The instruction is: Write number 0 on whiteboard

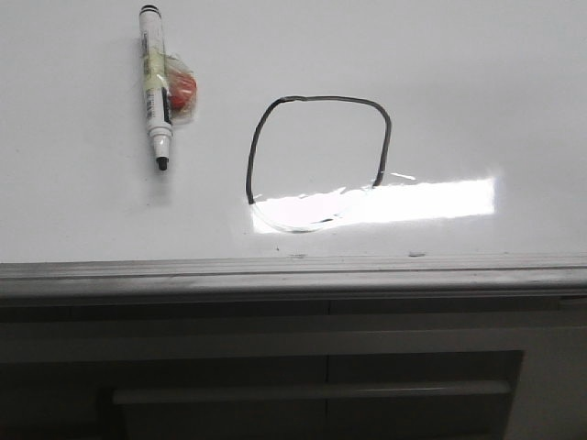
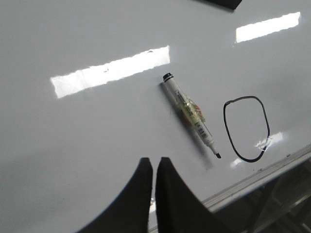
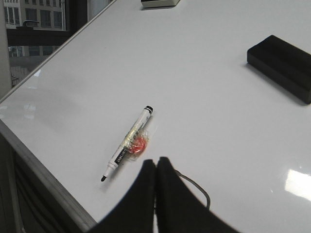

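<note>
The number 0 (image 1: 316, 156) is a thin black closed loop on the whiteboard (image 1: 459, 92); its lower part lies in a bright glare. It also shows in the left wrist view (image 2: 246, 127); in the right wrist view only an arc of it (image 3: 197, 187) shows beside the fingers. An uncapped white marker (image 1: 155, 87) with a red taped lump lies flat to the left of the loop, tip towards the front edge; it shows too in the left wrist view (image 2: 191, 114) and the right wrist view (image 3: 128, 142). My left gripper (image 2: 152, 162) is shut and empty above the board. My right gripper (image 3: 156, 161) is shut and empty.
The board's grey metal edge strip (image 1: 293, 273) runs along the front, with dark furniture below. A black eraser block (image 3: 282, 65) lies farther back on the board. A pale object (image 3: 159, 3) sits at the far edge.
</note>
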`<state>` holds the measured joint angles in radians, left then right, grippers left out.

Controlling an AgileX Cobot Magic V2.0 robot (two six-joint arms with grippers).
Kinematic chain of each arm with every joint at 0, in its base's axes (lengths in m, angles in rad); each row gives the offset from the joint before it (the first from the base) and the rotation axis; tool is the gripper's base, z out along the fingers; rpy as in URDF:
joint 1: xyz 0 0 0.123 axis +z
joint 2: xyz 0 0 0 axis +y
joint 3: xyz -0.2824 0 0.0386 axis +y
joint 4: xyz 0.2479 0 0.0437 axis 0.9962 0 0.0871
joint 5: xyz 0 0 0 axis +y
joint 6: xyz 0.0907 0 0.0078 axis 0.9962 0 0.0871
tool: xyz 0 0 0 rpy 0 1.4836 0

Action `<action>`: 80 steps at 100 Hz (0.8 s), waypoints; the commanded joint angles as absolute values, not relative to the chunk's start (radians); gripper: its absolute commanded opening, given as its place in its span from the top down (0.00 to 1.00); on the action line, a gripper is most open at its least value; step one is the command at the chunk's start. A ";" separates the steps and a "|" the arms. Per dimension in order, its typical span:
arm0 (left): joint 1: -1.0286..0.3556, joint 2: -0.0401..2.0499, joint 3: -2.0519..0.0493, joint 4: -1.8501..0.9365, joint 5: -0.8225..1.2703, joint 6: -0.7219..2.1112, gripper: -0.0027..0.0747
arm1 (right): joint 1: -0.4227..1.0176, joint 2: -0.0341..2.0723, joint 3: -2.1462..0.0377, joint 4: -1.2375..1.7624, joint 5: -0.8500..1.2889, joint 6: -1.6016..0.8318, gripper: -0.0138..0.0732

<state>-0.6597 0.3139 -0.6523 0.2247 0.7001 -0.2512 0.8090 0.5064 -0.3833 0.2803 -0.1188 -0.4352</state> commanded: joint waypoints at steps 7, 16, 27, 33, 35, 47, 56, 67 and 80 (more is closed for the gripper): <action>-0.657 0.313 -0.610 0.276 0.551 -0.257 0.99 | 0.802 0.505 -0.410 0.282 -0.196 -0.433 0.92; -0.657 0.277 -0.535 0.291 0.460 -0.209 0.99 | 0.802 0.505 -0.410 0.282 -0.196 -0.433 0.92; -0.647 0.219 -0.390 0.238 0.205 0.000 0.99 | 0.802 0.505 -0.410 0.282 -0.196 -0.433 0.92; -0.618 0.187 -0.307 0.145 0.062 0.098 0.99 | 0.802 0.505 -0.410 0.282 -0.196 -0.433 0.92; -0.609 0.177 -0.276 0.103 0.026 0.132 0.99 | 0.802 0.505 -0.410 0.282 -0.196 -0.433 0.92; -0.498 0.135 -0.128 -0.061 -0.040 0.144 0.99 | 0.802 0.505 -0.410 0.282 -0.196 -0.433 0.92; -0.421 0.105 -0.044 -0.127 -0.040 0.138 0.99 | 0.802 0.505 -0.410 0.282 -0.196 -0.433 0.92; -0.335 0.051 0.037 -0.138 -0.042 0.057 0.99 | 0.802 0.505 -0.410 0.282 -0.196 -0.433 0.92; -0.261 -0.019 0.035 -0.139 0.103 0.040 0.99 | 0.802 0.505 -0.410 0.282 -0.196 -0.433 0.92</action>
<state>-0.3033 0.0081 0.0044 -0.1261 0.1106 0.0644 0.8090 0.5064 -0.3833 0.2803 -0.1188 -0.4352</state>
